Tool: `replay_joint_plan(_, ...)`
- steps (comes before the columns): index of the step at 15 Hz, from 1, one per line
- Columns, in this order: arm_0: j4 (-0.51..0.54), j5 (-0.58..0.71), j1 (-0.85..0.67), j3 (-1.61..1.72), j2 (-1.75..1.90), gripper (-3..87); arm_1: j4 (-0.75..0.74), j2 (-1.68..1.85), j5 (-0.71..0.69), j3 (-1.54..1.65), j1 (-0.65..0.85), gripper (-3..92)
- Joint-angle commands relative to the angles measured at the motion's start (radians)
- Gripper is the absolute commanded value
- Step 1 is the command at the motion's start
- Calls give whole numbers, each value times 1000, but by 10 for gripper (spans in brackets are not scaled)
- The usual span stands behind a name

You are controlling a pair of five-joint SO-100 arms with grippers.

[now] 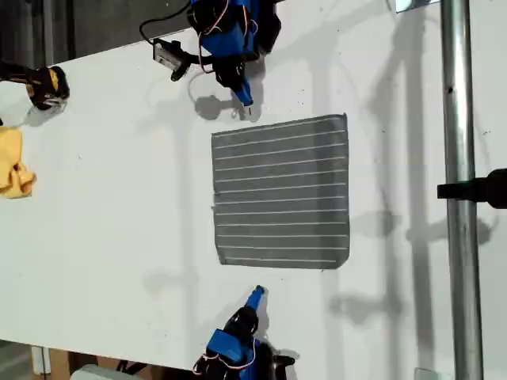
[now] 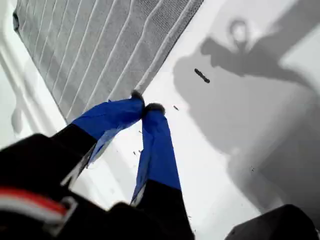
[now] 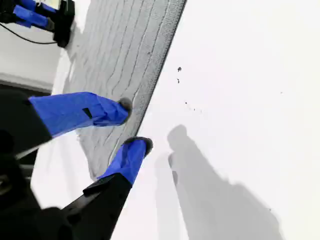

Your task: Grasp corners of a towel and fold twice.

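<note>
The dark grey towel [image 1: 281,194] with thin white stripes lies flat and unfolded on the white table [image 1: 119,222]. My first gripper [image 1: 244,99] comes in from the exterior view's top and is shut on nothing. Its tips [image 2: 143,107] sit just off the towel's [image 2: 100,45] long edge, near one corner [image 1: 214,136]. From the exterior view's bottom, my second gripper [image 1: 256,297] stands open [image 3: 134,125] by the opposite edge of the towel [image 3: 125,45]. One fingertip [image 3: 125,105] shows over the cloth, the other [image 3: 142,145] over bare table. The corner [image 1: 224,261] nearest it lies flat.
A small yellow cloth [image 1: 14,162] and a black and yellow object [image 1: 43,85] lie at the exterior view's left. A metal pole [image 1: 459,198] with a black clamp [image 1: 483,190] runs down the exterior view's right. Small dark specks [image 2: 201,75] mark the table.
</note>
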Motion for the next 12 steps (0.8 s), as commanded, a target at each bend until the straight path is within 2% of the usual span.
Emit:
replay_joint_plan(1,3,-419,-259,2,8,-8,-12,0,5,-15,60,-2)
replay_joint_plan(6,3,-433,-255,2,8,-9,2,0,9,-17,58,-2)
replay_joint_plan(8,3,-482,-227,3,8,-10,9,0,14,-18,41,-2)
replay_joint_plan(10,3,-492,-209,3,3,-10,-14,-60,71,-123,-37,-2)
replay_joint_plan(12,3,-492,-195,5,6,-10,-52,-344,98,-302,-150,-2)
